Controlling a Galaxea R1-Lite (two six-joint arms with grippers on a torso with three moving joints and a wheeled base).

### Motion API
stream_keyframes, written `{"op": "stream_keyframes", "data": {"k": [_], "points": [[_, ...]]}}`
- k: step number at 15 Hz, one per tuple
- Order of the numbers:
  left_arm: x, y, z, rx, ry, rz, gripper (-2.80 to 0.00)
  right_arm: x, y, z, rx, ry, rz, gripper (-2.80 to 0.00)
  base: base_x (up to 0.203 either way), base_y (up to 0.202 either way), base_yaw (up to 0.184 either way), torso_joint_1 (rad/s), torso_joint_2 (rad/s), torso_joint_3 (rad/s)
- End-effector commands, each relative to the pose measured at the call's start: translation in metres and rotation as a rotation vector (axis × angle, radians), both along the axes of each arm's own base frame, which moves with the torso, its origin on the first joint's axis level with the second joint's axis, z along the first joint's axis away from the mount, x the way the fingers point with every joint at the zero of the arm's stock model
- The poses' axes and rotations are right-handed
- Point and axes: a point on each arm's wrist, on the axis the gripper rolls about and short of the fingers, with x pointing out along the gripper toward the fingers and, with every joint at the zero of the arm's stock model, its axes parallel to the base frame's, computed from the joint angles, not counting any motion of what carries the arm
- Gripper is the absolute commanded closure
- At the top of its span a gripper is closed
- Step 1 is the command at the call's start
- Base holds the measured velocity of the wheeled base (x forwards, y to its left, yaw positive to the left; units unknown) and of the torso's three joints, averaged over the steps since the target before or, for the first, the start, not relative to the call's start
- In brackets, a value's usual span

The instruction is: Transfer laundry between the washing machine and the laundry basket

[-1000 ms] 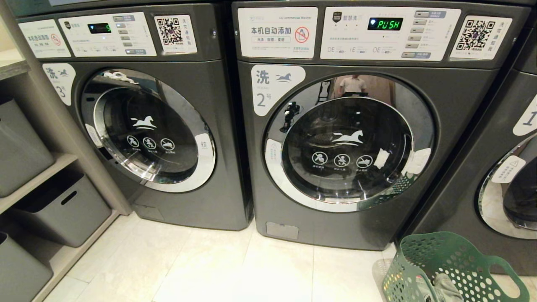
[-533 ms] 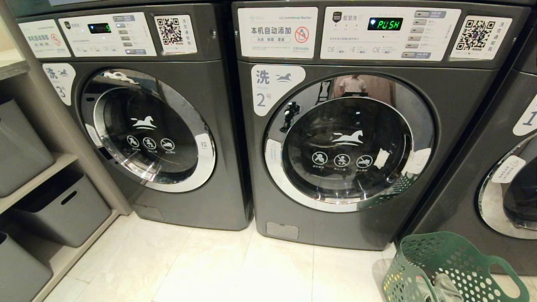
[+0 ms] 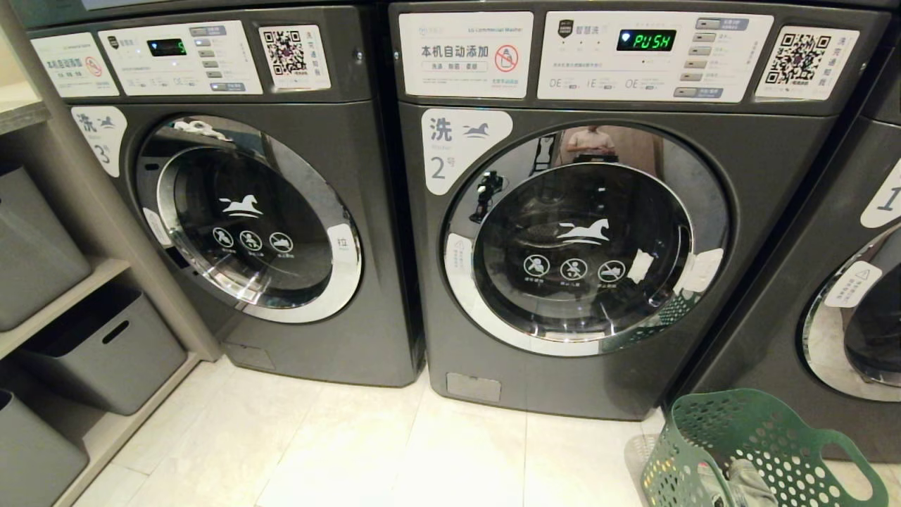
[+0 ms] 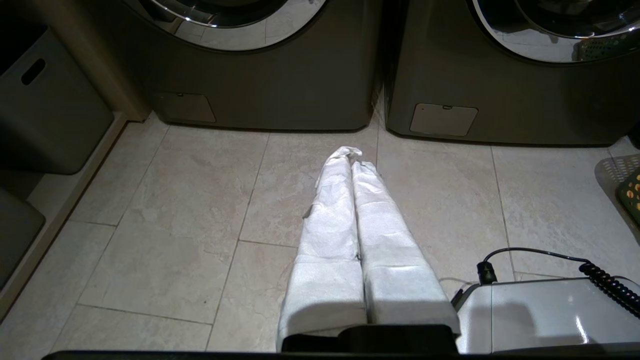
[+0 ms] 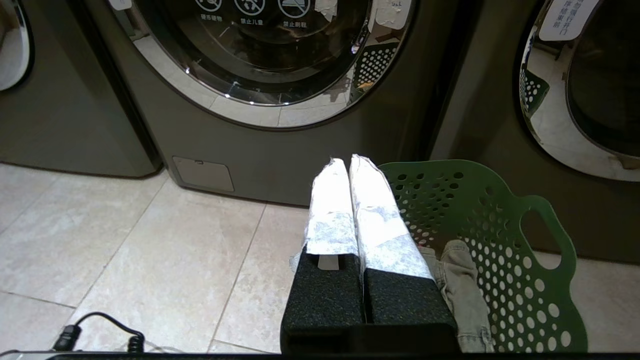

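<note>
Facing the camera, the washing machine (image 3: 584, 232) marked "2" is seen with its door shut. The laundry basket (image 3: 746, 451) stands at its right foot, holding a grey-olive cloth (image 5: 462, 290). Only wrist views show the left gripper (image 4: 352, 155) and right gripper (image 5: 348, 162), both closed, empty.

washers: 3 (image 3: 584, 232) (image 3: 246, 211) (image 3: 845, 303) (numbered) | green basket: 1 (image 3: 767, 429) | grey bins: 3 (image 3: 105, 352) (image 3: 32, 246) (image 3: 32, 451)
</note>
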Motion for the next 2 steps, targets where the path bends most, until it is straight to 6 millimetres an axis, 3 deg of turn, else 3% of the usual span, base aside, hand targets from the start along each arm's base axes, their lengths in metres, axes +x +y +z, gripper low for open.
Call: {"op": "stream_keyframes", "data": {"k": [1, 2], "points": [[0.0000, 0.0000, -0.0001, 0.000, 0.002, 0.000, 0.00, 0.0001, 0.0000, 0.0002, 0.027, -0.001, -0.001, 0.00, 0.000, 0.000, 0.000, 0.000, 0.00, 0.000], [-0.0001, 0.0000, 0.0000, -0.001, -0.001, 0.000, 0.00, 0.0001, 0.0000, 0.0002, 0.027, -0.001, -0.001, 0.00, 0.000, 0.000, 0.000, 0.000, 0.00, 0.000]]}}
